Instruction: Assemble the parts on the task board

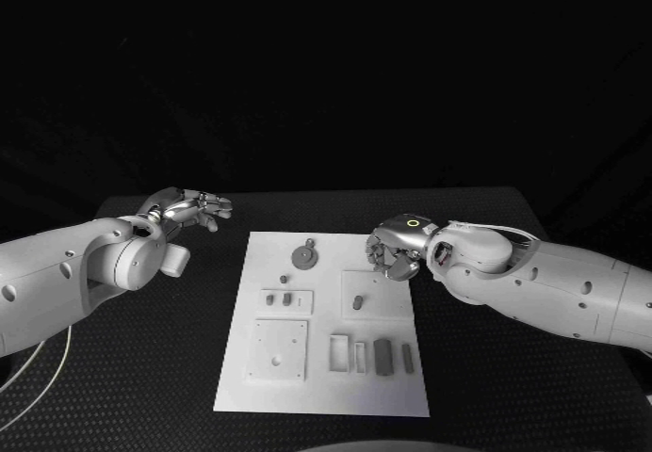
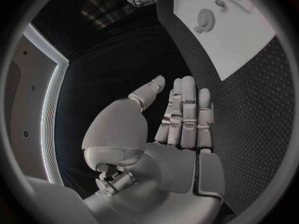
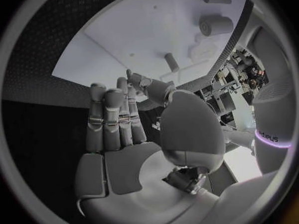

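The task board [image 1: 323, 395] is being overlapped at its upper right edge by the right hand [image 1: 396, 252], so the part of it beneath the fingers [image 1: 377, 247] is being hidden in the head view. In the left wrist view the task board [image 2: 243, 45] is being cut off by the circle's rim. The small parts [image 1: 384, 357] are being shown clearly enough for their shapes to be told.

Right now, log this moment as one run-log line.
left hand: open, off board over table | right hand: closed, at task board right edge | gear: lying on board | held: small part, in right hand
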`<action>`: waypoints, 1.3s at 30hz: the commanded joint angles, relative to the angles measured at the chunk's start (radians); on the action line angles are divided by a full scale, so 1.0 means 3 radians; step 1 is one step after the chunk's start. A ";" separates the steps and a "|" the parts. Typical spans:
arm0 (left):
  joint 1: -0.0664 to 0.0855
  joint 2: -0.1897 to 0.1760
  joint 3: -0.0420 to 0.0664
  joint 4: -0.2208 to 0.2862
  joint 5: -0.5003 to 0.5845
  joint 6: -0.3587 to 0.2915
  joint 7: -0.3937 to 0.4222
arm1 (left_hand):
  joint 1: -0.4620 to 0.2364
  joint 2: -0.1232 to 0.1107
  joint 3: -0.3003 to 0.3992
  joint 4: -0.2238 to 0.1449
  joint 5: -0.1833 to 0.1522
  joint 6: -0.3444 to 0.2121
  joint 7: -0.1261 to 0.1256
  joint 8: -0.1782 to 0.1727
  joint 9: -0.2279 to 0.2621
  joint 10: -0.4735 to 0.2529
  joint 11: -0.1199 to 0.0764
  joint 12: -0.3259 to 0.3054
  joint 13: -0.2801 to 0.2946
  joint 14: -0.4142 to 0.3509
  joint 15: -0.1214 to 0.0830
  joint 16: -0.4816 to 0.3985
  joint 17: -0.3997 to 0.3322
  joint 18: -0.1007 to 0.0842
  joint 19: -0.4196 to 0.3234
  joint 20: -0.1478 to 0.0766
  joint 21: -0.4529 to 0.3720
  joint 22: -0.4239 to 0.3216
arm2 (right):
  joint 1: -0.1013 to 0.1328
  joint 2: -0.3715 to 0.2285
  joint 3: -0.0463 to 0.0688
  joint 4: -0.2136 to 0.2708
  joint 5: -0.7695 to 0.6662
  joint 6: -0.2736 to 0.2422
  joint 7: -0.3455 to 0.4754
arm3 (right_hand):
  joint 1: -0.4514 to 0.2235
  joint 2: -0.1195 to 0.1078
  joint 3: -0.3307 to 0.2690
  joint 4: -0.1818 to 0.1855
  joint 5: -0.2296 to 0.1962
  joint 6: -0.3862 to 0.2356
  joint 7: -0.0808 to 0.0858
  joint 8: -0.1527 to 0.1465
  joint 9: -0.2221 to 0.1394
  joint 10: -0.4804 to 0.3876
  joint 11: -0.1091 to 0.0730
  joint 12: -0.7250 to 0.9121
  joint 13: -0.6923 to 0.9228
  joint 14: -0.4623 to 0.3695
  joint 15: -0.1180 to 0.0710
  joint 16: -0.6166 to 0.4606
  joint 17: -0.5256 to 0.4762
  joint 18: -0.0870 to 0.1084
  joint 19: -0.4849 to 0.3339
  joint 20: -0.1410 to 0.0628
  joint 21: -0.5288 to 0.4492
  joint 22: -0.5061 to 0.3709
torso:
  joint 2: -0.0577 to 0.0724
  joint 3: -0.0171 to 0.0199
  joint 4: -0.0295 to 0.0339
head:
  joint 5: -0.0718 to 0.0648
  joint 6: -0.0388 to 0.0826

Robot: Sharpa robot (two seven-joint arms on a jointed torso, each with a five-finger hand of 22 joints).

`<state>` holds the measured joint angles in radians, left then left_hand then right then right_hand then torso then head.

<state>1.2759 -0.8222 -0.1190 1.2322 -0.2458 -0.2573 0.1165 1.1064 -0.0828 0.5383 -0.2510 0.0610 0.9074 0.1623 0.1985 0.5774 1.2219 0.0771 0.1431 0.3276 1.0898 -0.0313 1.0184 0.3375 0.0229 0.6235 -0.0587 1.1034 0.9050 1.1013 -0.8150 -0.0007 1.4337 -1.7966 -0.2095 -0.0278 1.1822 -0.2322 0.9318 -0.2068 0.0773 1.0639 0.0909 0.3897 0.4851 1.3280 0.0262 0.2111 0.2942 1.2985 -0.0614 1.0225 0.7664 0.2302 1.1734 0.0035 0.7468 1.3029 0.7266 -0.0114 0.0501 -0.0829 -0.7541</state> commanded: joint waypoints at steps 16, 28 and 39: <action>0.0002 0.0083 -0.0001 -0.0052 0.0033 0.0012 0.0012 | -0.0030 -0.0004 -0.0013 -0.0003 -0.0010 -0.0012 0.0017 0.0014 -0.0005 -0.0023 0.0005 0.0029 0.0006 0.0023 0.0008 -0.0019 0.0006 0.0017 0.0022 -0.0227 -0.0012 -0.0007 | 0.0009 0.0316 0.0039 0.0267 0.0325 -0.0104 0.0040 | -0.0052 0.0008 -0.0020 -0.0006 0.0060 0.0023 0.0003 -0.0003 0.0026 0.0021 -0.0006 0.0000 0.0056 -0.0061 -0.0081 0.0020 0.0015 0.0105 -0.0001 -0.0021 0.0026 0.0007 | -0.0008 -0.0008 0.0005 | 0.0160 0.0022; 0.0002 0.0178 -0.0004 -0.0090 0.0043 0.0009 0.0007 | -0.0033 -0.0005 -0.0014 -0.0003 -0.0011 -0.0012 0.0017 0.0015 -0.0005 -0.0024 0.0005 0.0034 0.0008 0.0023 0.0008 -0.0021 0.0007 0.0017 0.0021 -0.0226 -0.0013 -0.0008 | -0.0001 0.0672 -0.0150 0.0269 0.0053 -0.0117 -0.0001 | -0.0059 0.0019 -0.0030 -0.0014 0.0074 0.0020 0.0004 -0.0006 0.0033 0.0020 -0.0005 -0.0003 0.0064 -0.0060 -0.0080 0.0019 0.0016 0.0105 0.0000 -0.0023 0.0027 0.0009 | -0.0012 -0.0012 0.0008 | 0.0237 0.0029; 0.0002 0.0214 -0.0004 -0.0129 0.0050 -0.0002 0.0001 | -0.0034 -0.0005 -0.0015 -0.0001 -0.0011 -0.0012 0.0017 0.0017 -0.0006 -0.0026 0.0005 0.0039 0.0011 0.0022 0.0008 -0.0023 0.0009 0.0016 0.0019 -0.0225 -0.0014 -0.0010 | -0.0064 0.0828 -0.0317 0.0252 -0.0071 -0.0101 -0.0002 | -0.0060 0.0025 -0.0037 -0.0024 0.0084 0.0020 0.0004 -0.0008 0.0039 0.0021 -0.0006 -0.0005 0.0071 -0.0056 -0.0081 0.0018 0.0017 0.0105 0.0002 -0.0025 0.0030 0.0010 | -0.0005 -0.0008 0.0002 | 0.0281 0.0012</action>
<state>1.2759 -0.7616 -0.1208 1.1937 -0.2385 -0.2573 0.1130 1.1064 -0.0828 0.5384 -0.2510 0.0610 0.9056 0.1605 0.1984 0.5766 1.2224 0.0766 0.1509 0.3295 1.0898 -0.0280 1.0184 0.3390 0.0229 0.6235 -0.0588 1.1034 0.9032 1.0831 -0.5694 -0.0956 1.5103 -1.7821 -0.2419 -0.0265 1.1655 -0.2365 0.9258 -0.2127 0.1001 1.0647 0.0922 0.3804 0.4956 1.3329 0.0211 0.2088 0.3136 1.2821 -0.0775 1.0262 0.7703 0.2312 1.1757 0.0013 0.7509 1.3052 0.7245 -0.0147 0.0518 -0.0009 -0.7487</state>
